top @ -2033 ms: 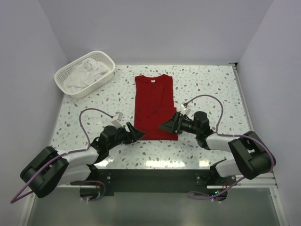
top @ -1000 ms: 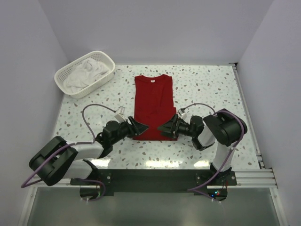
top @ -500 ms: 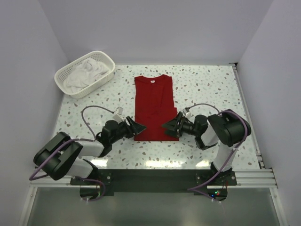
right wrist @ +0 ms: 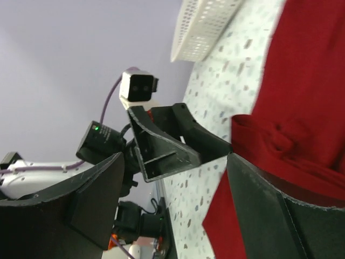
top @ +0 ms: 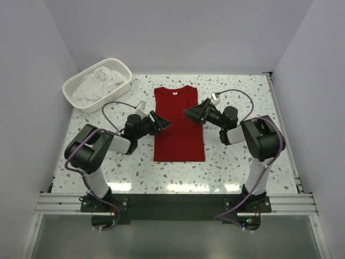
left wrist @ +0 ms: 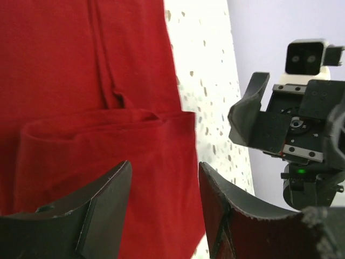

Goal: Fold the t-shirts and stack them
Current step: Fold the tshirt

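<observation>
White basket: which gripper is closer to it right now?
Left. The left gripper is over the red t-shirt's left edge, the side facing the basket in the far-left corner. The right gripper is over the shirt's right edge, farther from it.

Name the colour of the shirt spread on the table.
The shirt is plain deep red; the top view shows it best.

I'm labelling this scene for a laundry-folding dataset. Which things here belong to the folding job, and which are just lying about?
Job: red t-shirt; white t-shirts, heaped in the basket; left gripper, closing, and right gripper, open.
Just there: the basket itself; speckled table.
</observation>
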